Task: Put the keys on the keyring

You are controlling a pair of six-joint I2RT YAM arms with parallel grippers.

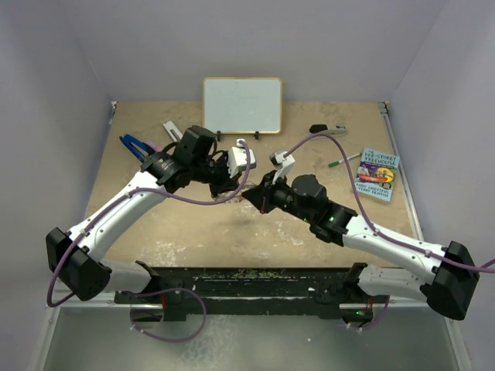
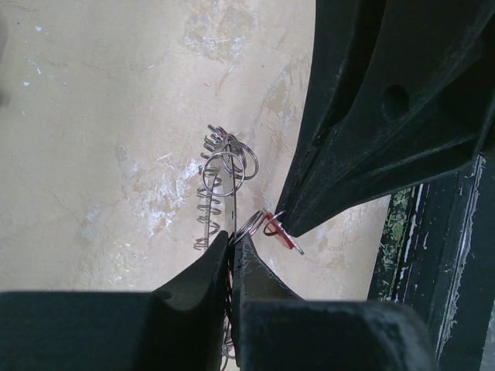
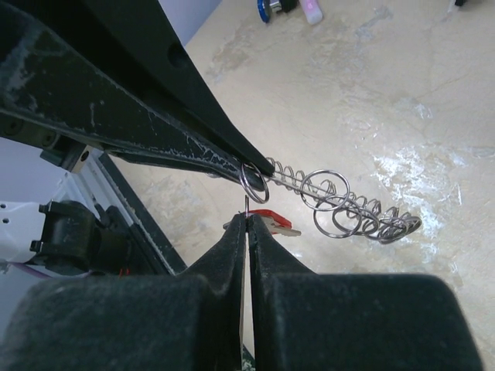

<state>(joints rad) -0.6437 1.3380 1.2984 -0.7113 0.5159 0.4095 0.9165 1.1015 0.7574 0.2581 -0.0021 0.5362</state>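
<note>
Mid-table, two arms meet tip to tip over the tan table. The left gripper is clamped tight on the keyring, which shows edge-on as a thin grey wire strung with a fringe of small steel loops. The right gripper, its fingers pressed together, appears to pinch the key at its red plastic head, with the short silver blade poking out past the tips. Key and ring sit just beside each other in the gap between the two claws, held clear of the tabletop to judge by the shadow beneath. One end loop hangs right at the left claw's point, nearly touching the key; whether the two have actually met cannot be told from these views. Both pieces look feather-light, hard and slick. The wire is likely stiff but springy, apt to twist or skate out of a smooth two-finger pinch, and the loose loops are free to swing and snag. The key is best held by the flat faces of its red head, where plastic gives some bite, leaving the hole uncovered. The ring is best gripped close to the loop being threaded, so that it cannot flex away under the push.
</note>
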